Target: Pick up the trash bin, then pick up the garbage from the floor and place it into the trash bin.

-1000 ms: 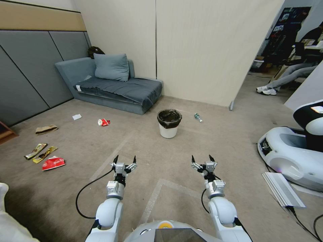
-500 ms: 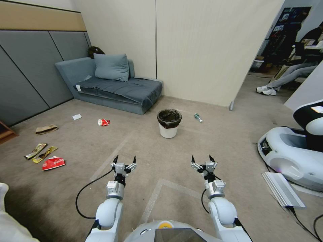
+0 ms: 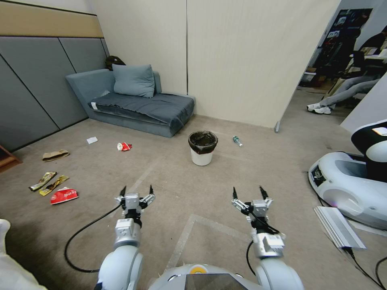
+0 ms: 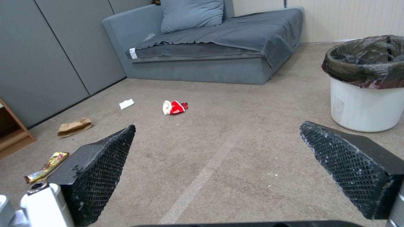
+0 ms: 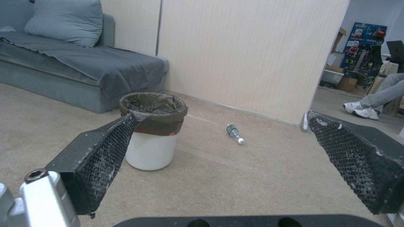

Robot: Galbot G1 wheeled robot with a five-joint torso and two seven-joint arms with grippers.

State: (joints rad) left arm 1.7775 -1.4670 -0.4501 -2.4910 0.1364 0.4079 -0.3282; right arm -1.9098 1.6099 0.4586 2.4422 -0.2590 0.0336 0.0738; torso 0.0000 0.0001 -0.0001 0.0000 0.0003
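- Our left claw (image 3: 135,192) and right claw (image 3: 250,194) hung over the carpet in front of us, both spread wide and holding nothing.
- The trash bin (image 3: 202,148) stood upright on the floor well ahead, between the two claws' lines of reach and closer to the right one, its black liner folded over the rim. It had not been picked up.
- The garbage lay scattered: a small clear bottle (image 3: 237,141) just right of the bin, a red-and-white packet (image 3: 124,146) and a white paper slip (image 3: 92,140) off to the left, then a brown paper bag (image 3: 55,154), two foil wrappers (image 3: 48,183) and a larger red packet (image 3: 64,195) farther left.
- We judged the bin light and top-open; a pinch on the liner alone might pull the bag loose or tip the bin, so the rim wall itself looked the safer hold.
- The bottle, lying on its side, could roll toward the wall if nudged.
- The flat wrappers would be hard to get under on carpet; we could not tell whether any edge was lifted.
- Open carpet lay ahead and to the left. The sofa (image 3: 137,102) closed the far left, and another white robot's base (image 3: 350,185) with a flat white panel (image 3: 338,226) crowded our right, so a turn that way risked a bump.
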